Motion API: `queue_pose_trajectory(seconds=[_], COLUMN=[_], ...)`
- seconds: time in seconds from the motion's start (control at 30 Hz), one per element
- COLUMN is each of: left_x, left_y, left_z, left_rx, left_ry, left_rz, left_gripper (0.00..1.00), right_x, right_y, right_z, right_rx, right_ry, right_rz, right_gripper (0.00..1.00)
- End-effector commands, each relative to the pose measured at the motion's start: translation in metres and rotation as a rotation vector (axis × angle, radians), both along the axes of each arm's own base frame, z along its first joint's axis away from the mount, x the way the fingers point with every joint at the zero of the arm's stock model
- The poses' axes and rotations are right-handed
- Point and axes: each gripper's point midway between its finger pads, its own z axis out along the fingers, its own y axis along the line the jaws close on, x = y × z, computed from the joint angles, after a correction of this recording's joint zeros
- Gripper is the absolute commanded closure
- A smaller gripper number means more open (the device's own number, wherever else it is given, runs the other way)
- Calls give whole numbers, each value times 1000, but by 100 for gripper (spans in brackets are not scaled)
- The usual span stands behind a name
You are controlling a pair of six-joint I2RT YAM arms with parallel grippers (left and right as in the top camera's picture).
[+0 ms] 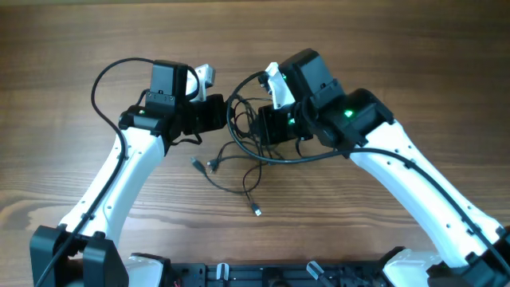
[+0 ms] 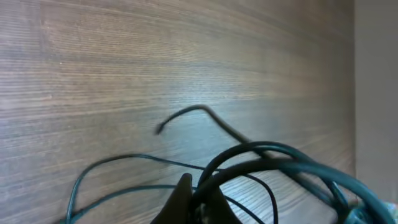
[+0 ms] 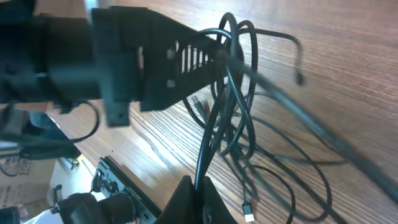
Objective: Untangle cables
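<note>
The cables are a tangle of thin black cords on the wooden table between my two grippers. Loose plug ends trail toward the front and the left. My left gripper is shut on a cable loop at the tangle's left side. In the left wrist view its fingertips pinch the dark cables. My right gripper is shut on a cable at the tangle's right side. The right wrist view shows the cables rising from that gripper toward the left gripper.
Thick black cables wired to the arms arc behind the left arm and over the right arm. A black rail runs along the table's front edge. Bare wooden table lies around the tangle.
</note>
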Motion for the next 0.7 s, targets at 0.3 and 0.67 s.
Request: queue_pose_trajectory(seconds=[0.3, 0.67], left_x=[-6, -72], left_y=[117, 98], left_z=[110, 188], left_rx=[242, 103], left_ry=[-281, -506], left_rz=[321, 259], left_gripper=[96, 96], right_x=[31, 47], right_y=[-147, -135], right_z=[-24, -37], right_rx=[-386, -210], right_ry=[50, 104], right_rz=[-558, -227], right_gripper=[96, 65])
